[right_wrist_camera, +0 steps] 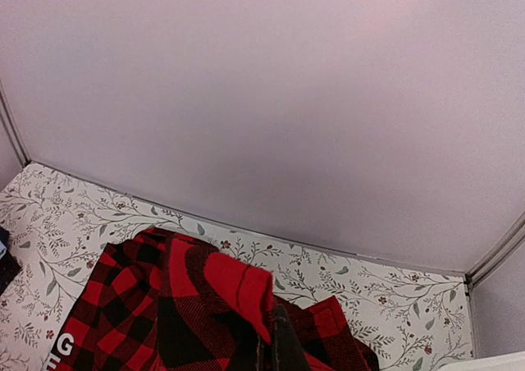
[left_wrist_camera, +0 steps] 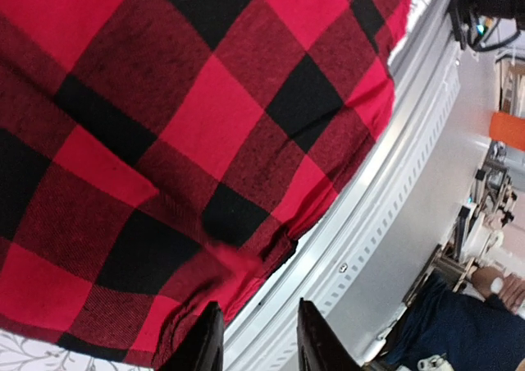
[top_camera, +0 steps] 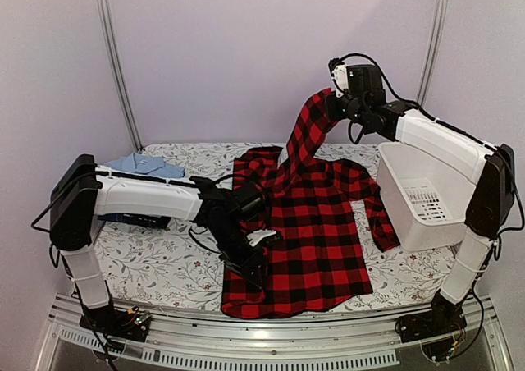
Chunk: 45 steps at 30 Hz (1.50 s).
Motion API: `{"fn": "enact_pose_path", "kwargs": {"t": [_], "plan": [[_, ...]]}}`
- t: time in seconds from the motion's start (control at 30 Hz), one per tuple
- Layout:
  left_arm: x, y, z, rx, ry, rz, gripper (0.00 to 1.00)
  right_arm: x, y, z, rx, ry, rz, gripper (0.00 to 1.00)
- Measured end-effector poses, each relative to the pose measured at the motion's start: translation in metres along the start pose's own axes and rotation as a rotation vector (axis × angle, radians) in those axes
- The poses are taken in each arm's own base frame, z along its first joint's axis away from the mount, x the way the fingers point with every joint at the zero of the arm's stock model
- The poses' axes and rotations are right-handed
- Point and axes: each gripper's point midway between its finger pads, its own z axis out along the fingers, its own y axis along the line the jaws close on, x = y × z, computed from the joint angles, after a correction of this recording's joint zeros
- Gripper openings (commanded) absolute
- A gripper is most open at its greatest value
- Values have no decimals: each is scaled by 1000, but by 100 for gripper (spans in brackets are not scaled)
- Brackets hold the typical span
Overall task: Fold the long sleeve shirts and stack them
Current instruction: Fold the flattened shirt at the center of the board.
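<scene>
Holding one sleeve of the flannel shirt (top_camera: 316,248) high over the table's (top_camera: 156,264) far edge: right gripper (top_camera: 335,102), clamped. The shirt's body spreads to the near edge, where the left gripper (left_wrist_camera: 261,332) sits, jaws narrowly parted.

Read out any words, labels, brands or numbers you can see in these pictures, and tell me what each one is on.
"G": white letter on the red-and-black checked flannel shirt, lower left of the right wrist view.
Below it, a second letter, maybe "E", is cut by the frame edge: unsure.
Top and left wrist views: nothing readable.
</scene>
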Motion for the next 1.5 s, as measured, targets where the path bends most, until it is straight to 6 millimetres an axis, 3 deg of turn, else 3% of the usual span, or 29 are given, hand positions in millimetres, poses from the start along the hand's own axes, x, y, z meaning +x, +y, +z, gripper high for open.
{"fn": "enact_pose_path", "kwargs": {"t": [0.17,0.3,0.43,0.57,0.8,0.9,1.07,1.17,1.5], "plan": [[-3,-4,-1,23,-9,24,50,26,16,-7,-103,71,22,0],[-8,-5,-8,35,-35,26,51,37,28,-17,-186,100,47,0],[-27,4,-31,33,-116,-8,44,46,41,-26,-277,127,75,0],[-67,38,-72,-12,-279,-106,40,59,57,-39,-369,160,103,0],[-144,134,-166,-204,-617,-289,34,93,87,-53,-482,247,126,0],[-172,176,-190,-269,-707,-340,34,106,96,-57,-512,280,135,0],[-214,236,-202,-345,-770,-387,33,120,103,-63,-540,317,152,0],[-235,257,-202,-358,-800,-383,33,128,105,-65,-549,338,165,0],[-291,275,-194,-291,-874,-324,27,132,100,-78,-541,358,179,0]]}}
